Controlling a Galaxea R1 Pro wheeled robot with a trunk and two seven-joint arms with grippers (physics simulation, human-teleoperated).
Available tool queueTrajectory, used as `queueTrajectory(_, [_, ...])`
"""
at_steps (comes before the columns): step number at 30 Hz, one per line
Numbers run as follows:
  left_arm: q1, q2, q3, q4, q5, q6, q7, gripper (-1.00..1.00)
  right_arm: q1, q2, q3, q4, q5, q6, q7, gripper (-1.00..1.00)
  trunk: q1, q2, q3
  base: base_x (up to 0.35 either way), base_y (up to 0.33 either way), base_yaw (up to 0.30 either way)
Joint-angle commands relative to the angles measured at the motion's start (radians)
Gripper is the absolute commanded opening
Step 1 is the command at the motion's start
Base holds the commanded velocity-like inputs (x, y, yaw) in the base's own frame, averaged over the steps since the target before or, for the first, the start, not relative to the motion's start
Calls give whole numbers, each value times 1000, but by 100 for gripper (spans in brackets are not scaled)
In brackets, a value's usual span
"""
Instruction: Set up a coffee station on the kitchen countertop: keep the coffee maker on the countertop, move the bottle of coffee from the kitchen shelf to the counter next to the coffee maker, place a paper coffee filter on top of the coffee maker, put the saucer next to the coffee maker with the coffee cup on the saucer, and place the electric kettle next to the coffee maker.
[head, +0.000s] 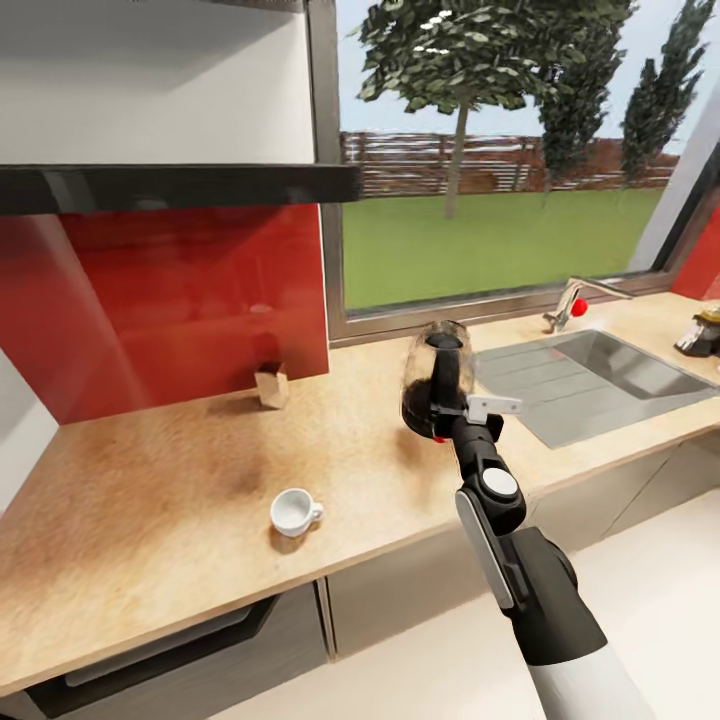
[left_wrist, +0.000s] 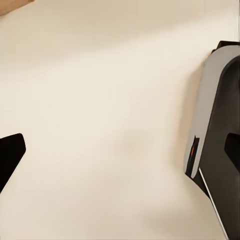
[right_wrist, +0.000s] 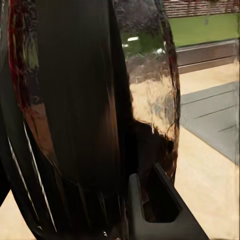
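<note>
My right gripper (head: 446, 408) is shut on the black handle of the electric kettle (head: 436, 372). The dark glass kettle hangs tilted above the countertop (head: 180, 500), just left of the sink. In the right wrist view the kettle (right_wrist: 75, 115) looms very close, with one finger (right_wrist: 150, 210) against its handle. The white coffee cup (head: 295, 512) stands alone on the countertop near the front edge, left of my right arm. In the left wrist view two dark fingertips show over pale floor, with nothing held. The coffee maker and the saucer are out of view.
The steel sink (head: 600, 385) with a tap (head: 572, 300) lies at the right. A small tan folded object (head: 271, 385) stands by the red backsplash. A dark object with a yellowish top (head: 703, 333) sits at the far right edge. A black shelf (head: 180, 186) overhangs the left.
</note>
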Motion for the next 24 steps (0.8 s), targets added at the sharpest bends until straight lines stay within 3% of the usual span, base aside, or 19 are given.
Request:
queueTrajectory(1, [-1,0,7,2,-10,-4,3,100,-1,0,2,-1,-6,3,-9,-100,-3,5,2,0,0,-253])
queueTrajectory(7, [-1,0,9,2,-9,-3,3,100,-1,0,2,-1,-6,3,-9,-100,-26,47,25,0,0,-253])
queueTrajectory(24, [-1,-2,9,4,-9,-3,3,100,-1,0,2,-1,-5,3,-9,-100,-26,48,33,0,0,-260])
